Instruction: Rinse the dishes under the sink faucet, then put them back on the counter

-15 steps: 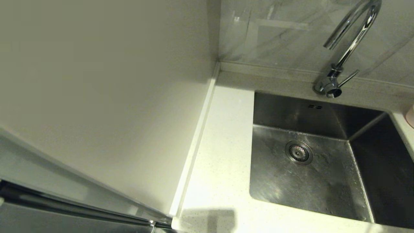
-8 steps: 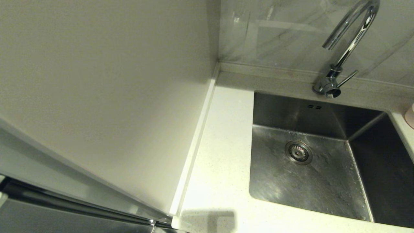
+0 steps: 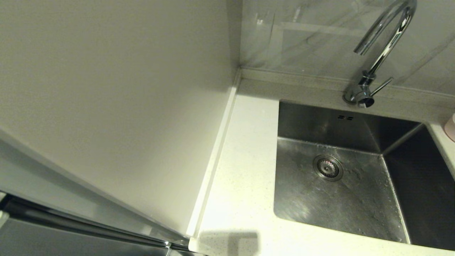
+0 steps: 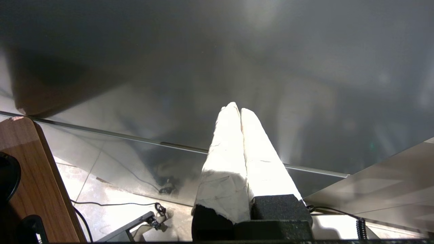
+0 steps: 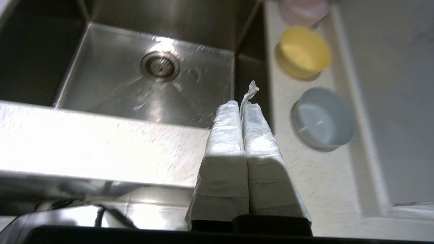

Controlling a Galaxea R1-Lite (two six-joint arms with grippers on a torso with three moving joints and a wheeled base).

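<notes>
While my left gripper (image 4: 236,110) hangs pressed together beside a dark panel, my right gripper (image 5: 241,105) is also closed and empty above the sink's (image 5: 135,84) near right corner. Right of it, on the counter (image 5: 322,176), sit the yellow bowl (image 5: 304,51) and grey bowl (image 5: 322,117): likely light, stiff, slippery when wet; I'd pinch a rim.

The right gripper (image 5: 240,105) hung pressed shut over the front rim of the sink (image 5: 142,91), at its right corner. Ahead of it and to its left lay the drain (image 5: 159,65). On the counter (image 5: 315,183) to its right sat the grey bowl (image 5: 322,118); the yellow bowl (image 5: 303,51) stood farther ahead, the pink bowl (image 5: 302,10) beyond that. The faucet (image 3: 380,53) rose behind the sink.
</notes>
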